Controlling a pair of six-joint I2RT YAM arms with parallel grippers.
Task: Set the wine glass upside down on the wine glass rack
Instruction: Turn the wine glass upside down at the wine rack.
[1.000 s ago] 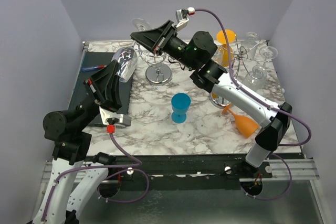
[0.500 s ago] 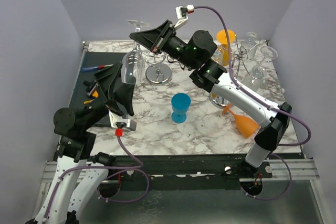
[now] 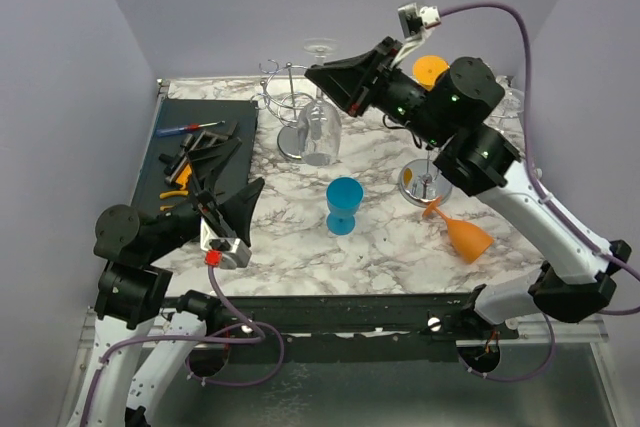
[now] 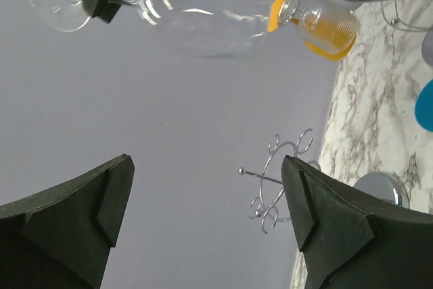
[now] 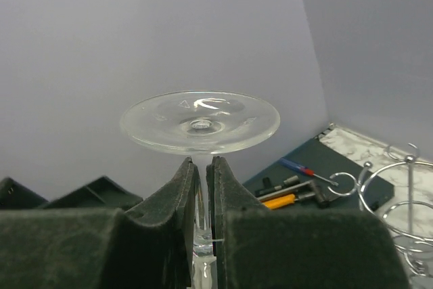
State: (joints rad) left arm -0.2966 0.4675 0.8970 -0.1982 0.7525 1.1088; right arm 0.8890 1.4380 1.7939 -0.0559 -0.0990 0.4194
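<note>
My right tool (image 3: 322,77) is closed on the thin stem of the clear, smooth wine glass (image 3: 320,134). Its dark foam-padded fingers (image 5: 177,187) pinch just under the flat round foot, so the foot faces up and the rounded bowl hangs below the tool, inverted ready for hanging. The chrome wire rack (image 3: 288,145), with looped arms and a mirrored disc base, stands just left of and below the tool. My left tool (image 4: 206,167) gapes wide, holding nothing.
</note>
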